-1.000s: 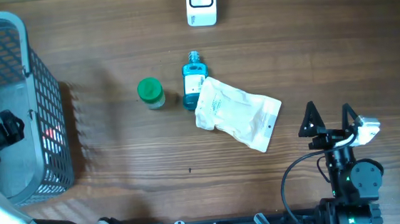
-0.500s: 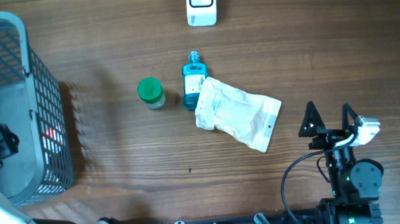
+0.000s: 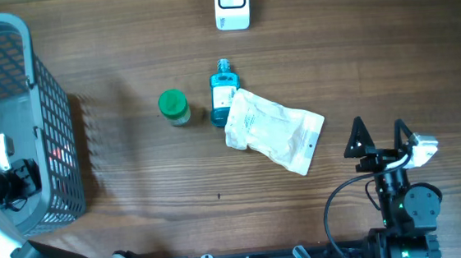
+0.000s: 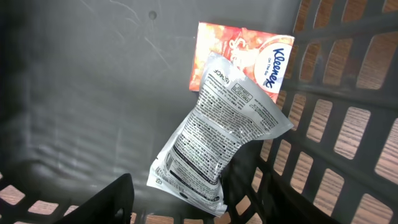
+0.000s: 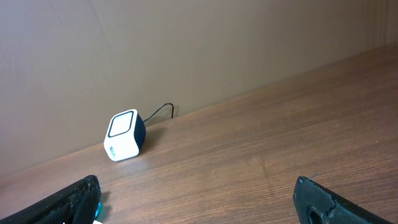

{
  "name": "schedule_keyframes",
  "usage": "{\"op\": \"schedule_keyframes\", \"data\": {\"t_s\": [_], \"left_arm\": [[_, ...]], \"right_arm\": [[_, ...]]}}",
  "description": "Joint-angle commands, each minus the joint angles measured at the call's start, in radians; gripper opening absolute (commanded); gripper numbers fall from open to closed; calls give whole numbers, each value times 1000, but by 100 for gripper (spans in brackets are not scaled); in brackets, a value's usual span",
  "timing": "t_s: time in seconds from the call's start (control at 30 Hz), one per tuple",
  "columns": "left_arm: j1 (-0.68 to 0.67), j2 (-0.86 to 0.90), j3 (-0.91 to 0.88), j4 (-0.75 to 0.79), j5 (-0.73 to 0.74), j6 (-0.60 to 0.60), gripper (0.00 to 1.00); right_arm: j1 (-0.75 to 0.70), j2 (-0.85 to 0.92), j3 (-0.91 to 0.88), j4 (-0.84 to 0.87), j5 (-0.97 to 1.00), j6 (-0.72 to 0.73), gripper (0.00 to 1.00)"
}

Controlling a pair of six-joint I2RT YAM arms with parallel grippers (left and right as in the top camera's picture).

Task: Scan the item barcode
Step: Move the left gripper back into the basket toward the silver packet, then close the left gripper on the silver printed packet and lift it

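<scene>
Inside the grey basket (image 4: pixel 348 74) a silver pouch (image 4: pixel 217 130) printed with black text leans on an orange Kleenex pack (image 4: pixel 249 50). My left gripper (image 4: pixel 186 190) is down in the basket, its jaws partly closed above the pouch's lower end. A gap shows beside the left finger (image 4: pixel 115 199). The right finger blends into the dark basket wall, and the pouch is not yet gripped. No barcode is clear. The white scanner (image 3: pixel 231 5) stands at the table's far edge. My right gripper (image 3: pixel 377 126) is open over bare wood, near the front right.
On the table's middle lie a green-capped jar (image 3: pixel 173 106), a blue bottle (image 3: pixel 224 96) and a white pouch (image 3: pixel 276 129), close together. The basket (image 3: pixel 57 126) fills the left edge. In the right wrist view the scanner (image 5: pixel 124 144) stands against a brown wall.
My left gripper has moved toward the near side of the basket and its jaws have narrowed. The right arm has not moved.
</scene>
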Motion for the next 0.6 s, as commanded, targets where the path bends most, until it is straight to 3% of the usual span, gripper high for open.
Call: {"op": "schedule_keyframes", "data": {"t_s": [0.0, 0.57], "left_arm": [[8, 9, -11, 6, -31, 16, 60], [8, 120, -39, 39, -66, 16, 58]], "right_arm": [[0, -7, -1, 3, 13, -8, 100], [0, -7, -1, 3, 13, -8, 100]]}}
